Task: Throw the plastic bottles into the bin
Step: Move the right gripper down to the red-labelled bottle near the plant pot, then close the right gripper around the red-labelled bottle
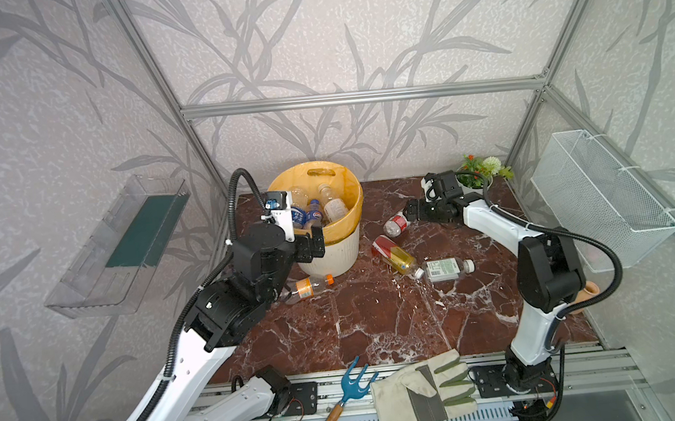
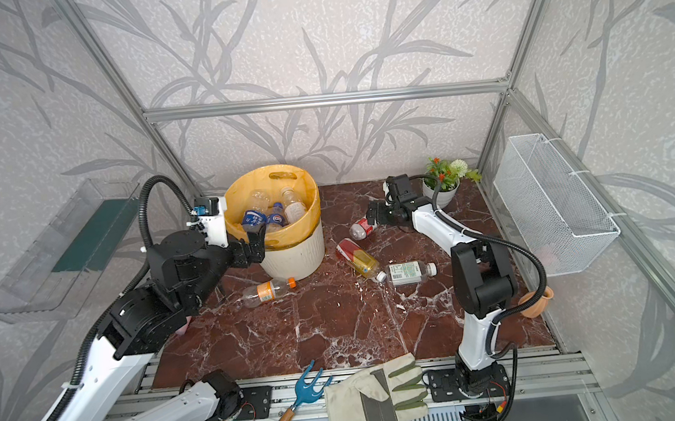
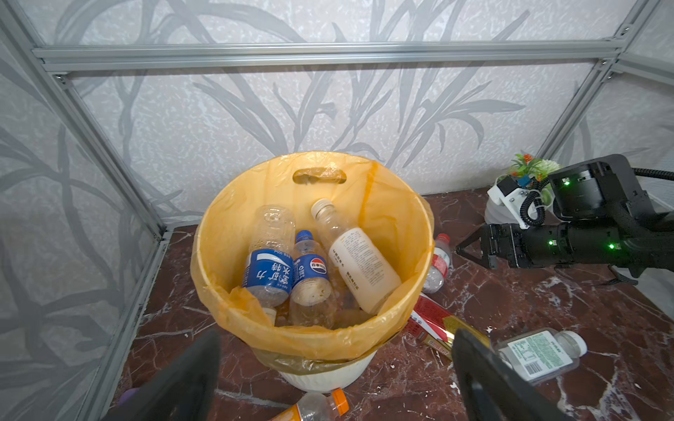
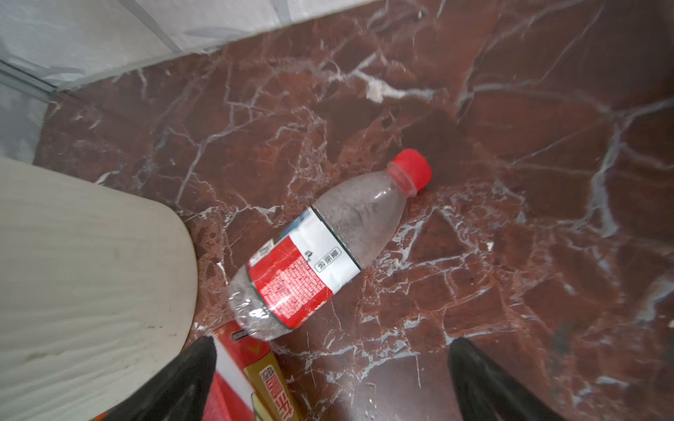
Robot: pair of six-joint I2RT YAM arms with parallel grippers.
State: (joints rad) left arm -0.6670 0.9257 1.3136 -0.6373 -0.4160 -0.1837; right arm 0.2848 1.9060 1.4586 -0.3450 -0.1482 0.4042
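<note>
Just beyond right tool (image 4: 333,342): bottle (image 4: 321,248)

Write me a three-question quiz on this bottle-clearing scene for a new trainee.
1. True or false: the left gripper is gripping a bottle.
2. Which cap colour has the bottle lying nearest the right gripper? A red, B orange, C white.
3. Fill in: the bin is lined with a ____ bag.
Key: 1 false, its jaws stand open and empty; 2 A; 3 orange-yellow.
</note>
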